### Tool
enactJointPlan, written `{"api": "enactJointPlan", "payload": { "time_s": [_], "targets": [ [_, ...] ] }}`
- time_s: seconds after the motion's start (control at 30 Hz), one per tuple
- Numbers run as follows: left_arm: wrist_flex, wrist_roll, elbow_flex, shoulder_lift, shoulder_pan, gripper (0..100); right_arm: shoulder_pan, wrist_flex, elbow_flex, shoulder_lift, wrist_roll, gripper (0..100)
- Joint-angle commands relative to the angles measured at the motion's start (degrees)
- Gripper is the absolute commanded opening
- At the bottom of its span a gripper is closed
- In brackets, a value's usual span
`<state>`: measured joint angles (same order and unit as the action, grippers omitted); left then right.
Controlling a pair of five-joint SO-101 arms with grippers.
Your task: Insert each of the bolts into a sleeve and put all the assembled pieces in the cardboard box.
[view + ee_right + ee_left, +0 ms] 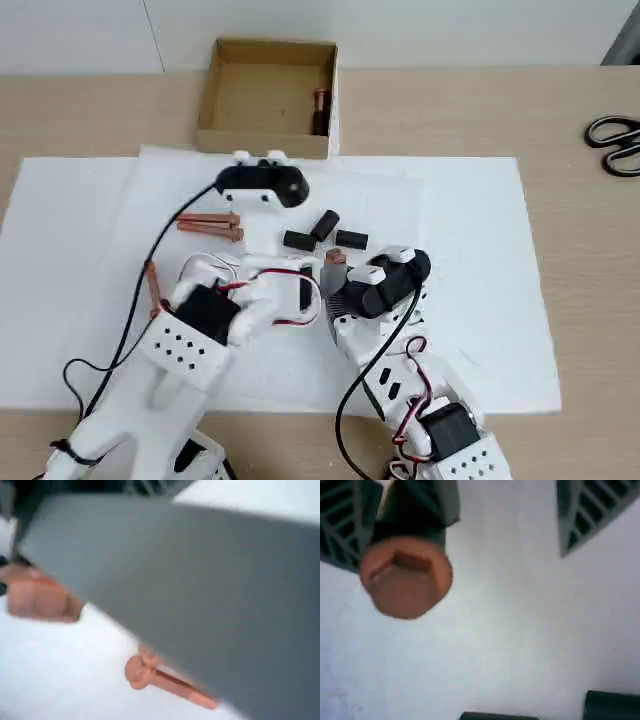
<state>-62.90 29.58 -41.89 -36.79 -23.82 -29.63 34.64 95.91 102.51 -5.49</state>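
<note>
A black sleeve with a copper bolt head (405, 580) at its end hangs over the white paper beside one finger (345, 525) of my left gripper (467, 560). That gripper is open, its other finger (595, 510) well apart. From above, the bolt head (335, 257) sits where my left gripper (312, 288) and right gripper (338, 285) meet. Three loose black sleeves (325, 235) lie just beyond them. Copper bolts (210, 225) lie to the left, one more (153, 288) by the left arm. The cardboard box (225, 100) holds one assembled piece (320, 108).
A white paper sheet (470, 300) covers the work area. My left arm's black and white wrist camera with a cable hangs in front of the box. Scissors (615, 143) lie at the far right. A loose bolt (165, 680) lies on the paper in the right wrist view.
</note>
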Motion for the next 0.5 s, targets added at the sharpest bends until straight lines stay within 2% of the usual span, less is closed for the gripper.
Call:
{"api": "enactJointPlan", "payload": {
  "time_s": [0.0, 0.23, 0.47],
  "targets": [
    [-7.6, -3.8, 6.6, -0.4, 7.2, 23, 0.5, -1.4, 0.2, 1.3, -0.4, 0.5],
    [-15.0, -22.5, 15.9, -0.4, 21.4, 23, 0.6, -1.2, 0.3, 1.3, -0.4, 0.5],
    [-23.0, -25.8, 21.1, -0.4, 29.1, 23, 1.0, -1.0, -0.6, 0.7, -0.2, 0.4]
  ]
}}
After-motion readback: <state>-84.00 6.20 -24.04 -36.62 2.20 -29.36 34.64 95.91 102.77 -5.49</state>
